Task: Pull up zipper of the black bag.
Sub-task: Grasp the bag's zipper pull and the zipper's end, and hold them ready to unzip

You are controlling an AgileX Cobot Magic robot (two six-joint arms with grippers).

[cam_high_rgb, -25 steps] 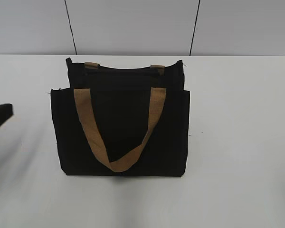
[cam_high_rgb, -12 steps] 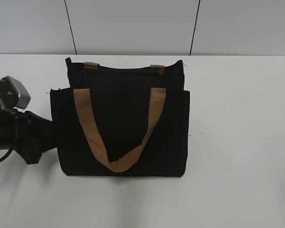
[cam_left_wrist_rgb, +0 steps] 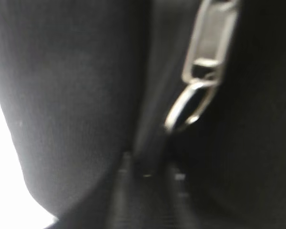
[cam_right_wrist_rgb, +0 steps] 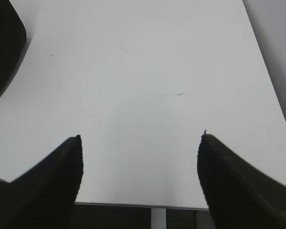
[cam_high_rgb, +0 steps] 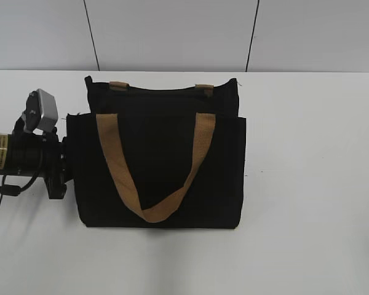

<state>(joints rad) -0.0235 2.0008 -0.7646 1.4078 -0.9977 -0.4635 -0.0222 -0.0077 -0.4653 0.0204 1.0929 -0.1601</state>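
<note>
The black bag [cam_high_rgb: 160, 166] stands upright on the white table with a tan handle hanging down its front. My left gripper [cam_high_rgb: 64, 166] presses against the bag's left edge. In the left wrist view the bag's fabric [cam_left_wrist_rgb: 71, 95] fills the blurred frame, and the silvery zipper [cam_left_wrist_rgb: 207, 52] with its ring pull hangs at the upper right, beyond my dark fingers [cam_left_wrist_rgb: 150, 191]. The fingers are too blurred to show whether they are open or shut. My right gripper [cam_right_wrist_rgb: 139, 138] is open and empty over bare table, out of the exterior view. A bag corner [cam_right_wrist_rgb: 5, 43] shows at its upper left.
The white table [cam_high_rgb: 307, 184] stretches to the right of the bag. Its front edge [cam_right_wrist_rgb: 133, 206] lies just under my right fingers. A grey panelled wall [cam_high_rgb: 172, 31] stands behind the table.
My left arm came in from the left edge and moved right until its gripper reached the bag's left side. The bag's top edge stayed in place.
</note>
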